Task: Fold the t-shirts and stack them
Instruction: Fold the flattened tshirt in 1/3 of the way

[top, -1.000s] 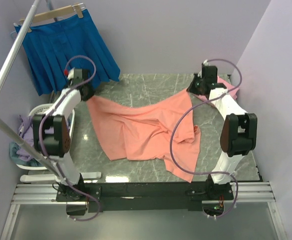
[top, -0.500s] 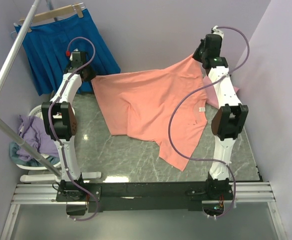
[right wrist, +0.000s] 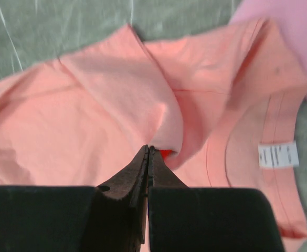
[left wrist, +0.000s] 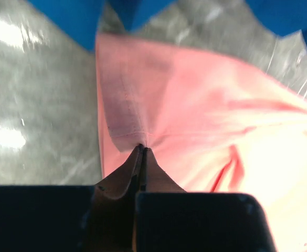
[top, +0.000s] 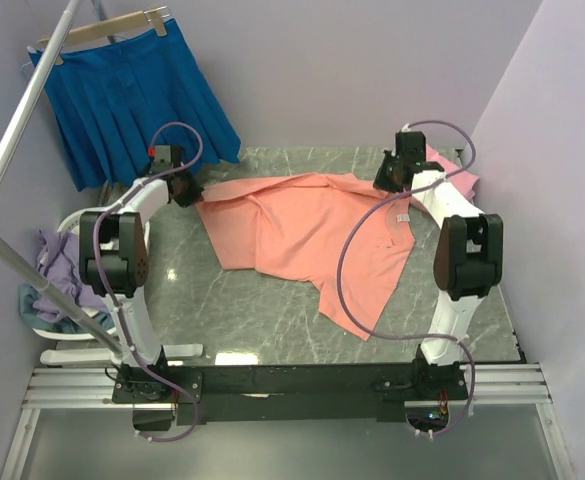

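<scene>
The salmon-orange t-shirt (top: 312, 240) lies spread and wrinkled across the marble table. My left gripper (top: 187, 190) is shut on its left corner by a hem; the pinch shows in the left wrist view (left wrist: 141, 148). My right gripper (top: 390, 178) is shut on a fold of the shirt near the collar; the pinch shows in the right wrist view (right wrist: 149, 149), with the neck label (right wrist: 278, 155) beside it. The lighter pink t-shirt (top: 462, 178) lies at the back right corner, mostly hidden behind the right arm, and also shows in the right wrist view (right wrist: 295, 37).
A bright blue pleated skirt (top: 122, 95) hangs on a hanger at the back left. A white basket (top: 72, 225) with lilac clothes stands left of the table. A white rail (top: 17, 130) slants across the left side.
Both grippers have come down from a raised position toward the table, still holding the salmon shirt. The shirt's held back edge has come down from being stretched in the air, folding over the rest on the table.
</scene>
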Robot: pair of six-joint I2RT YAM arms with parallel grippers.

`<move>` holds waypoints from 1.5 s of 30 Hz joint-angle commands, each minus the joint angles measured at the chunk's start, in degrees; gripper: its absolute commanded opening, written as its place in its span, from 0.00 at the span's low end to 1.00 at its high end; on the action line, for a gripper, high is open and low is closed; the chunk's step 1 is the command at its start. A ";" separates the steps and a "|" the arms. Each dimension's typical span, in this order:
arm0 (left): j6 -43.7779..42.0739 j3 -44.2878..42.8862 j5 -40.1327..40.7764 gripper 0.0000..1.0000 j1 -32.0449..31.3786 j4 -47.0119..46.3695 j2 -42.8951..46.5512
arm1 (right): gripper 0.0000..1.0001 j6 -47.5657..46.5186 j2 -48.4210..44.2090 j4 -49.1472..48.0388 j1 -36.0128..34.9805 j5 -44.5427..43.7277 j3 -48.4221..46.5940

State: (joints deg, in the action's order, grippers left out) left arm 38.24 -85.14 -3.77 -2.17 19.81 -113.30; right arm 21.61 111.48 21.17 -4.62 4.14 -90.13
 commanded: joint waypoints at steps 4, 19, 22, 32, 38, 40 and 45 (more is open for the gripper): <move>1.05 7.00 1.75 0.01 -1.96 -5.75 9.31 | 0.00 0.54 -13.12 -7.54 -1.00 -2.37 10.66; 1.75 15.18 11.85 0.01 -1.52 -3.11 13.72 | 0.00 3.97 -18.85 -4.65 -0.91 -20.65 20.16; 1.92 15.10 11.50 0.01 -1.52 -2.85 11.71 | 0.00 4.49 -16.39 -2.55 -0.83 -23.64 20.17; 1.75 12.46 14.65 0.16 -1.52 0.39 7.21 | 0.20 6.43 -12.25 -1.31 0.23 -31.04 21.66; 2.01 11.23 16.25 0.70 -1.52 0.75 10.11 | 0.66 7.05 -18.65 -6.22 0.14 -25.33 24.30; 1.84 10.09 16.08 0.77 -1.52 1.02 11.07 | 0.70 6.70 -19.63 -7.36 0.23 -23.58 24.12; 2.01 5.09 7.65 0.80 -1.60 -2.84 9.42 | 0.71 5.29 -11.57 -7.11 0.14 -13.31 14.30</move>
State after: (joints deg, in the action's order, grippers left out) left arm 40.10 -74.37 9.56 -3.77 20.99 -105.67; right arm 27.62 96.05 17.06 -4.82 -16.99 -67.48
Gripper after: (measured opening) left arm 0.800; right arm 0.707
